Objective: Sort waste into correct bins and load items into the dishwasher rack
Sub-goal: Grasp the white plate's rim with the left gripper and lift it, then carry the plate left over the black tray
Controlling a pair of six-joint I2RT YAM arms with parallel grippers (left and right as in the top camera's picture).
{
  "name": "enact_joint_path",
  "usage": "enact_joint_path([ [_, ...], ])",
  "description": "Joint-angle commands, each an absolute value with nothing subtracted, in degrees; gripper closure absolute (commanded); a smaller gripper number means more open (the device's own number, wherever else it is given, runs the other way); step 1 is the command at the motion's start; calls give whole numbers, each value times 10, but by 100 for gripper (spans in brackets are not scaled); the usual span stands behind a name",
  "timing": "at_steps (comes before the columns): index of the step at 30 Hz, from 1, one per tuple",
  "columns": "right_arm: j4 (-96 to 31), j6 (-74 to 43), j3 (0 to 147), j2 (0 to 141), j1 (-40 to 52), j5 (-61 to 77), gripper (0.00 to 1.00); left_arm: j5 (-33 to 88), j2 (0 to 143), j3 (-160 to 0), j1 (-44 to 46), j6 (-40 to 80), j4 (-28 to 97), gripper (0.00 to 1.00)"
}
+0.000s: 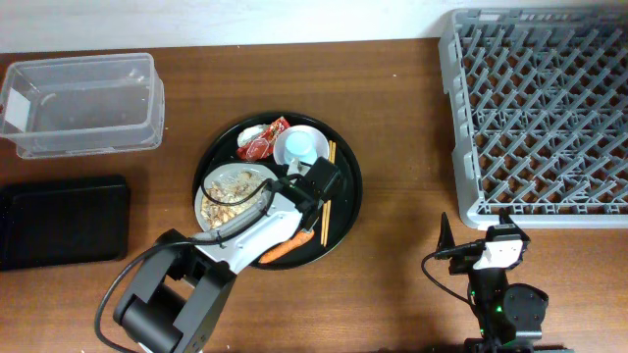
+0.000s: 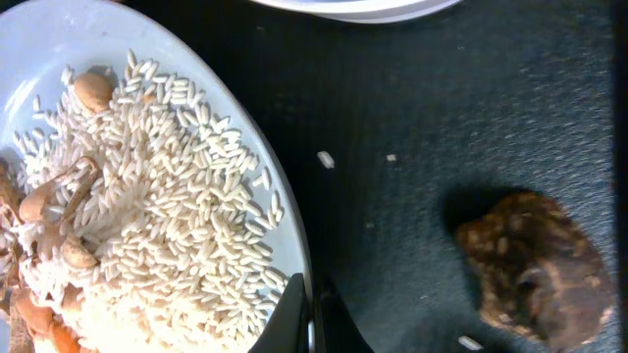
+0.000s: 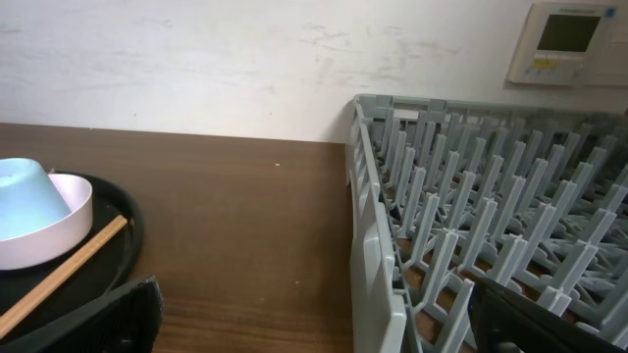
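Brown lump (image 2: 535, 270) lies on the large round black tray (image 1: 348, 211) in the middle of the counter (image 1: 392, 118), a little toward the near edge. It is well apart from the plate (image 2: 49, 39), which is heaped with rice-like crumbs (image 2: 157, 196). The left gripper (image 2: 312, 319) hangs right between them. Its fingers are fully shut, and the tips sit at the plate's rim. They seem to nip that rim.

My read is that this is a pick-up, with the plate the likeliest target. To do it well, the fingers need to stay shut on the rim and lift the plate. They must keep hold of the plate's edge, because a nudge there would scatter rice across the tray. The lump looks knobbly and firm, and it stays on the tray for now.

From there the plate goes out to the left. The clear tub (image 1: 83, 103) sits at the far left corner and the shallow black rectangular tray (image 1: 64, 221) lies along the left edge.

The carrot (image 1: 287, 249), red wrapper (image 1: 263, 139), chopsticks (image 1: 331, 152) and the light-blue cup (image 3: 25, 196) in its bowl (image 3: 59, 230) all wait on the round tray.

Over by the near right corner, the right gripper (image 3: 314, 328) has its fingers spread wide and empty. It faces the grey dishwasher rack (image 1: 540, 108) at the far right corner.
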State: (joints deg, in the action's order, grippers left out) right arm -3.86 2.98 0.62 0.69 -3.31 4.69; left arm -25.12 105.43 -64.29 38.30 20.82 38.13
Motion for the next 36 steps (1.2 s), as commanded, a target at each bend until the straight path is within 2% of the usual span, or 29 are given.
enact_joint_path([
  [1,-41,27,3,2,-30,43,2,-298,1032,-674,381,201,402,99],
  [12,-41,27,3,2,-30,42,2,-335,999,-711,380,182,447,99],
  [17,-41,27,3,2,-30,43,2,-350,967,-711,351,181,451,99],
  [24,-41,27,3,2,-30,43,2,-324,937,-711,254,182,442,99],
  [31,-41,27,3,2,-30,42,2,-275,937,-711,144,157,382,99],
  [36,-41,27,3,2,-30,42,2,-208,937,-711,69,157,364,99],
])
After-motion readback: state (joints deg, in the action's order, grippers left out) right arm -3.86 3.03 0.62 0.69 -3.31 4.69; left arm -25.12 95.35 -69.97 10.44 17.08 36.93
